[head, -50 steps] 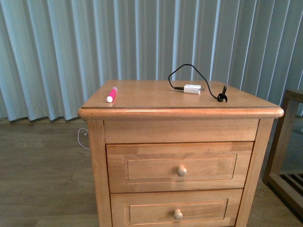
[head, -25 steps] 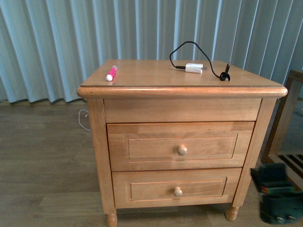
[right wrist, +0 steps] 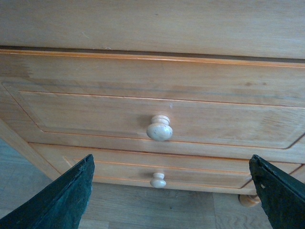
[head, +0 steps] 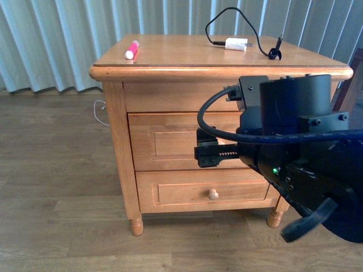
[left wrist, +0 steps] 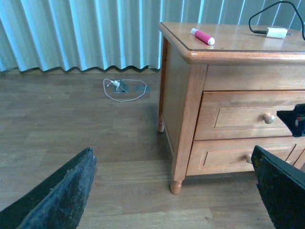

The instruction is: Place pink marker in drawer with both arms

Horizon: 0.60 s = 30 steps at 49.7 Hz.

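I am in a home, most likely a bedroom. What tells me so is a light-brown wooden nightstand (head: 170, 73) on turned feet (head: 136, 226). Its top drawer (right wrist: 86, 107) and lower drawer (right wrist: 214, 171) each carry a round knob (right wrist: 159, 128). Pale blue pleated curtains (head: 51, 39) hang down to the wood-plank floor (head: 57, 192) behind it. A corded white charger plug (head: 236, 43) lies on top, and a white cord (left wrist: 110, 90) lies on the floor near the curtains.

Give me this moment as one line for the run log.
stage: pre-grasp | drawer: shut | marker: on nightstand top, untouched | right claw: open, facing knob, no contact | left claw: open, empty
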Tool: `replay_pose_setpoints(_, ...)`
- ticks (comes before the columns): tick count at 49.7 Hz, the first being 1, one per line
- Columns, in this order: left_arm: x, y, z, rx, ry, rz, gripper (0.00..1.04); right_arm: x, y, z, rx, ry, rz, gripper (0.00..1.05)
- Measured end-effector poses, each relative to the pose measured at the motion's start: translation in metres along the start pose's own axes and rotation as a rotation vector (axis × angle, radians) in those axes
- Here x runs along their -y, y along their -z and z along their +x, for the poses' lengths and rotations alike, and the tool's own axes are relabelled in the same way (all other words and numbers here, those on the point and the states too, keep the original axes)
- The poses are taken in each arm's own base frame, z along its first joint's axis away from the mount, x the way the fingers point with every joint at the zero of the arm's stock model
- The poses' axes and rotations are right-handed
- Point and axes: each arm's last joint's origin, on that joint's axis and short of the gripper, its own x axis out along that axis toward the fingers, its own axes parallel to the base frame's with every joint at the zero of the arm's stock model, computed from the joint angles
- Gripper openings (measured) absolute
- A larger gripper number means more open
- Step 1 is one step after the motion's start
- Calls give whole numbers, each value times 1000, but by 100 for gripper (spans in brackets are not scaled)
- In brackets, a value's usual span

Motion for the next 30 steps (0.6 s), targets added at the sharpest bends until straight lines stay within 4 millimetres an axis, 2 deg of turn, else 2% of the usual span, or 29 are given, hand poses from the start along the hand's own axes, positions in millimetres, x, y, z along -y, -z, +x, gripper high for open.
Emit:
replay_pose_setpoints(8, 0, 0, 0, 0, 0, 0, 99, -8, 9, 27, -20, -3, -11, 96)
replay_pose_setpoints(30, 0, 0, 0, 0, 0, 0, 99, 2, 20, 66, -33, 59, -13, 96)
